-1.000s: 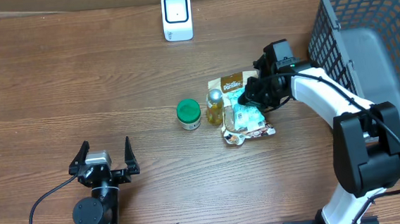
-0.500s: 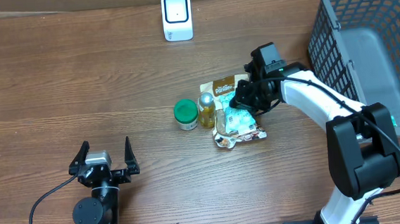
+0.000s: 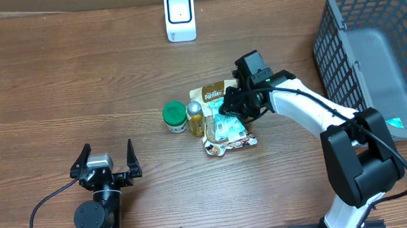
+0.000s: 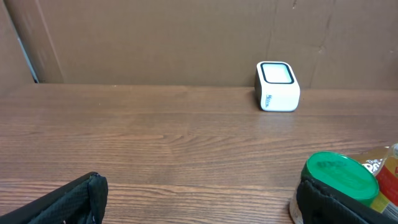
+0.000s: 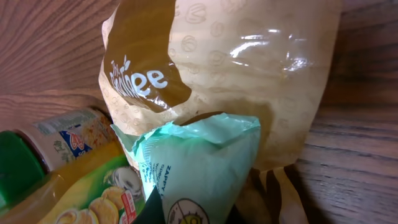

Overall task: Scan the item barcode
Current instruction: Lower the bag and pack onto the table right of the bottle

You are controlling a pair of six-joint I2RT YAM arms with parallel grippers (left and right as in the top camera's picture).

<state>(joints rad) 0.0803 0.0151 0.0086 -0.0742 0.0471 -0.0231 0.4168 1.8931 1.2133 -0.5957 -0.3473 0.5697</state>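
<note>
While the right gripper (image 3: 226, 112) is bearing down on the heap of groceries at centre frame in the overhead view, its jaws are starting to part over the crimped top of the mint-green packet (image 5: 199, 168) (the right wrist view is showing that edge bunched up at bottom centre, with the dark fingertips only just visible beside it). The packet is lying on the table (image 3: 79, 79), partly over a brown pouch (image 5: 236, 62) with white lettering, and the pouch is poking out above it toward the top of the frame. The pouch's lower end is sticking out under the packet's lower edge; its print is too small to read. Which face of the packet is carrying the barcode, I cannot tell.

Just left of the packet a yellow bottle (image 3: 195, 119) with a silver cap is touching the heap; whether it is standing or lying I cannot tell. A green-lidded jar (image 3: 175, 117) is sitting just beside the bottle, on its left.

The scanner (image 3: 180, 17), a white box with a pale, dark-rimmed window, is sitting at top centre, well apart from the heap. A grey mesh basket (image 3: 341, 25) is filling the upper right corner.

The left gripper (image 3: 107, 156) is resting at lower left of the overhead frame, jaws standing wide apart. Its fingers (image 4: 68, 202) are showing at the bottom corners of the left wrist view, with the jar's green lid at lower right and the scanner right of centre near the top.
</note>
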